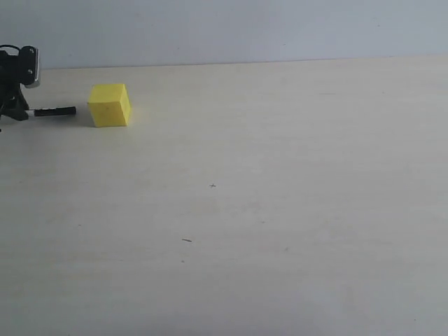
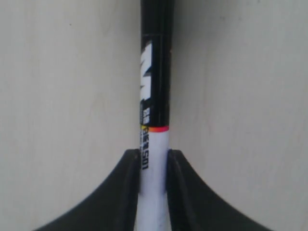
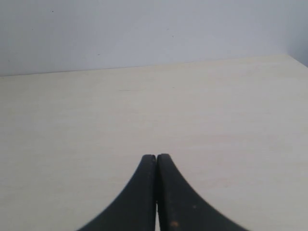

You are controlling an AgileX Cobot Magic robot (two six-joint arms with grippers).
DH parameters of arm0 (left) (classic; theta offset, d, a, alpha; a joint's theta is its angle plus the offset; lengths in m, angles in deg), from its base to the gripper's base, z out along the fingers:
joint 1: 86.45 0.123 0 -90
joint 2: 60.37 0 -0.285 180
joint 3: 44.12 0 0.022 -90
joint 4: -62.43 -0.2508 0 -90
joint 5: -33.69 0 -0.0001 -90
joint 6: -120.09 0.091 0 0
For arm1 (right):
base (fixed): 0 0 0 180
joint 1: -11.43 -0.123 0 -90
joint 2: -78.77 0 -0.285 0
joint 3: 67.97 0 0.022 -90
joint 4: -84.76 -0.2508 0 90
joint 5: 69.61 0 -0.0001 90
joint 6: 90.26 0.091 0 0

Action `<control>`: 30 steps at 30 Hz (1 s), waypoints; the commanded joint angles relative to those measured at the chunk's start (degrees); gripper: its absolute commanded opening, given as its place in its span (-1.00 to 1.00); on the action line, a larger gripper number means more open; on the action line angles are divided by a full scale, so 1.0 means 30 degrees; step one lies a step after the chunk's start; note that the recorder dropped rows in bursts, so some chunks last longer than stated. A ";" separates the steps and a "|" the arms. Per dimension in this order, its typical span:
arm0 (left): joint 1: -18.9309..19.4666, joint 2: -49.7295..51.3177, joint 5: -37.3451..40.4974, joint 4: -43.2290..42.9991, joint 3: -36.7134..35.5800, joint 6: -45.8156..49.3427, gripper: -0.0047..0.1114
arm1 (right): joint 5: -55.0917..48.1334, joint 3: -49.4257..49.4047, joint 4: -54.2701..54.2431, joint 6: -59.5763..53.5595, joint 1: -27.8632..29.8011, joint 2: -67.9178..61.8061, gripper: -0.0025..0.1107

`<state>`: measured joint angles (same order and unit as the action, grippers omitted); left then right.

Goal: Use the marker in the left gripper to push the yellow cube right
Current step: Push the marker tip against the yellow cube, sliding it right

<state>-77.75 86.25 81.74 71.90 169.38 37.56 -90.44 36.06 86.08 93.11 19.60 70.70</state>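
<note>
The yellow cube (image 1: pixel 109 105) rests on the pale table at the far left of the exterior view. The left gripper (image 1: pixel 15 108) is at the left edge of that view, shut on the marker (image 1: pixel 54 111), which lies level and points right with its black tip a short gap left of the cube. In the left wrist view both fingers (image 2: pixel 129 185) clamp the marker's white barrel (image 2: pixel 154 144), and its black upper half runs out of frame; the cube is out of that view. The right gripper (image 3: pixel 156 158) is shut with nothing in it and does not show in the exterior view.
The pale wooden table (image 1: pixel 280 210) stretches right of the cube, bearing only small dark specks (image 1: pixel 186 240). A plain light wall (image 1: pixel 245 28) stands behind the table's far edge.
</note>
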 commanded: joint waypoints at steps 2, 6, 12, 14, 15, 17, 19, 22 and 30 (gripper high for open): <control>-0.0161 -0.0127 -0.0192 0.1545 0.0150 0.0621 -0.92 | 0.0111 -0.0072 0.0057 -0.0087 0.0039 0.0093 -0.96; -0.1191 -0.0127 0.0643 0.1637 0.0150 0.1002 -0.92 | 0.0111 -0.0072 0.0057 -0.0087 0.0039 0.0093 -0.96; -0.3373 -0.0262 0.1069 0.1537 0.0150 0.0881 -0.92 | 0.0111 -0.0072 0.0057 -0.0087 0.0039 0.0093 -0.96; -0.3488 -0.0405 0.0737 0.1190 0.0150 0.0288 -0.92 | 0.0111 -0.0072 0.0057 -0.0087 0.0039 0.0093 -0.96; -0.3488 -0.0496 0.0724 0.0910 0.0150 -0.0025 -0.92 | 0.0111 -0.0072 0.0057 -0.0087 0.0039 0.0093 -0.96; -0.3258 -0.0715 0.0724 0.0055 0.0150 -0.1067 -0.92 | 0.0111 -0.0072 0.0057 -0.0087 0.0039 0.0093 -0.96; -0.2928 -0.0886 0.0782 -0.0558 0.0150 -0.2078 -0.92 | 0.0111 -0.0072 0.0057 -0.0087 0.0039 0.0093 -0.96; -0.2366 -0.1021 0.1452 -0.0960 0.0150 -0.2666 -0.92 | 0.0111 -0.0072 0.0057 -0.0087 0.0039 0.0093 -0.96; -0.5393 -0.0507 0.0467 0.0899 0.0150 -0.2068 -0.92 | 0.0111 -0.0072 0.0057 -0.0087 0.0039 0.0093 -0.96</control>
<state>-90.23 84.40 84.14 72.46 169.38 31.07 -90.44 36.06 86.08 93.11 19.60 70.70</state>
